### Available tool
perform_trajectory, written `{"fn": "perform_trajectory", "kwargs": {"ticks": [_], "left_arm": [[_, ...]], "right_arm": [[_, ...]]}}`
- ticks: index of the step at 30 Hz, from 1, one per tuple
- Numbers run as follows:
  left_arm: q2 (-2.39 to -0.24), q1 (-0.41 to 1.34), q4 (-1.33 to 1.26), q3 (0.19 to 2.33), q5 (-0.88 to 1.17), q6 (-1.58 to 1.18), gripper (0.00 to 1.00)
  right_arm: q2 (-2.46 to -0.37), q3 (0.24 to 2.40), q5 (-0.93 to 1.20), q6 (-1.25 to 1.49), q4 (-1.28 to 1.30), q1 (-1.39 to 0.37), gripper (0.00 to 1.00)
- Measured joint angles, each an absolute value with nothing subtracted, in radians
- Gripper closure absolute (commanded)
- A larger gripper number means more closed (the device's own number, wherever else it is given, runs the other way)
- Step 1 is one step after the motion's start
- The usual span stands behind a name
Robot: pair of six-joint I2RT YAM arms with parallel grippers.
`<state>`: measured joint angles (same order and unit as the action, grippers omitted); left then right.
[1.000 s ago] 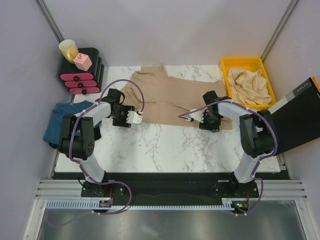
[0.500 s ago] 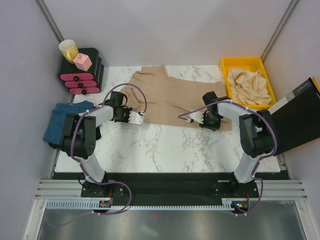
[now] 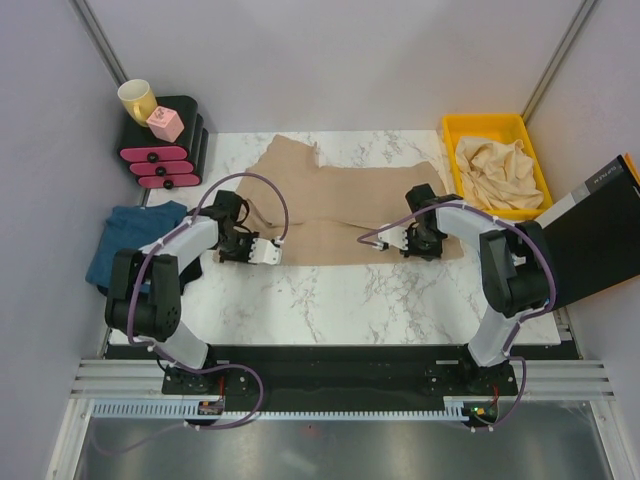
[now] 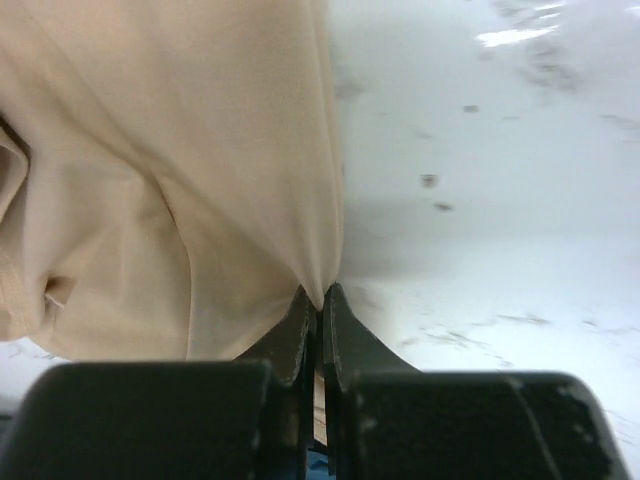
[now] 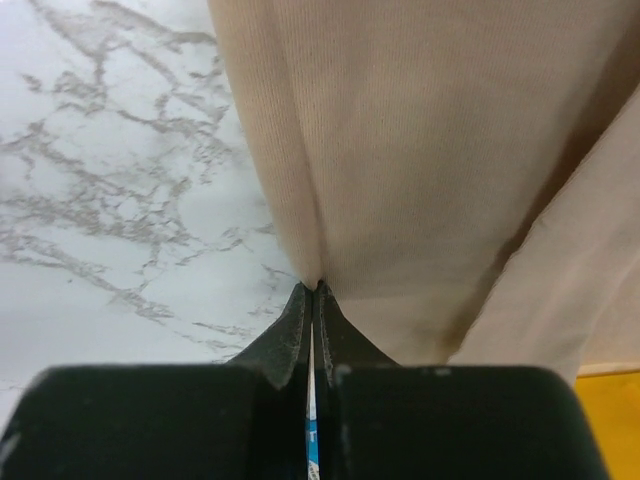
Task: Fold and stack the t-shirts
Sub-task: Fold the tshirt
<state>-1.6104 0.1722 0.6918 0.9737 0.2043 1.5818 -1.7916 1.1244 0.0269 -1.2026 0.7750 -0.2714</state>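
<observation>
left fingers [image 4: 296, 338] pinch tan t-shirt [image 3: 340, 212]; right fingers [image 5: 293, 335] (likewise)

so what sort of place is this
Probably a robot lab cell: plain grey walls around a marble table, left arm and right arm bolted at its near edge, a yellow bin of shirts.

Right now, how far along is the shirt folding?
Done: maybe the blue shirt at the left; no stack. In hand: left gripper and right gripper both shut on the near edge of the tan shirt, spread out. Left: folding it, plus the beige heap in the yellow bin.
</observation>
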Motion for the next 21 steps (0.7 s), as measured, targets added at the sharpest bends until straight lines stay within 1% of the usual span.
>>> {"fn": "perform_trajectory", "kwargs": {"ticks": [7, 13, 14, 15, 16, 17, 18, 19, 21], "left_arm": [[-1.564, 0.172, 0.913, 1.007, 0.249, 1.581, 0.98], [-1.508, 0.173, 0.999, 0.982, 0.257, 1.591, 0.98], [-1.494, 0.174, 1.008, 0.971, 0.26, 1.596, 0.93], [-1.485, 0.176, 1.018, 0.963, 0.263, 1.599, 0.82], [-1.472, 0.179, 1.03, 0.95, 0.265, 1.605, 0.52], [-1.461, 0.182, 1.04, 0.941, 0.265, 1.613, 0.43], [-1.452, 0.184, 1.05, 0.935, 0.267, 1.624, 0.36], [-1.441, 0.187, 1.065, 0.93, 0.272, 1.623, 0.25], [-1.428, 0.191, 1.082, 0.931, 0.274, 1.629, 0.2]], "right_arm": [[-1.769, 1.117, 0.055, -1.259, 0.882, -0.289, 1.0], [-1.644, 1.022, 0.059, -1.283, 0.961, -0.369, 1.0], [-1.629, 1.011, 0.062, -1.282, 0.973, -0.381, 0.99], [-1.617, 1.001, 0.065, -1.279, 0.986, -0.396, 0.8], [-1.608, 0.993, 0.069, -1.275, 0.999, -0.408, 0.69], [-1.603, 0.987, 0.073, -1.27, 1.011, -0.417, 0.62], [-1.601, 0.984, 0.075, -1.26, 1.019, -0.422, 0.53], [-1.6, 0.98, 0.076, -1.257, 1.029, -0.428, 0.49], [-1.593, 0.976, 0.076, -1.248, 1.047, -0.433, 0.46]]}}
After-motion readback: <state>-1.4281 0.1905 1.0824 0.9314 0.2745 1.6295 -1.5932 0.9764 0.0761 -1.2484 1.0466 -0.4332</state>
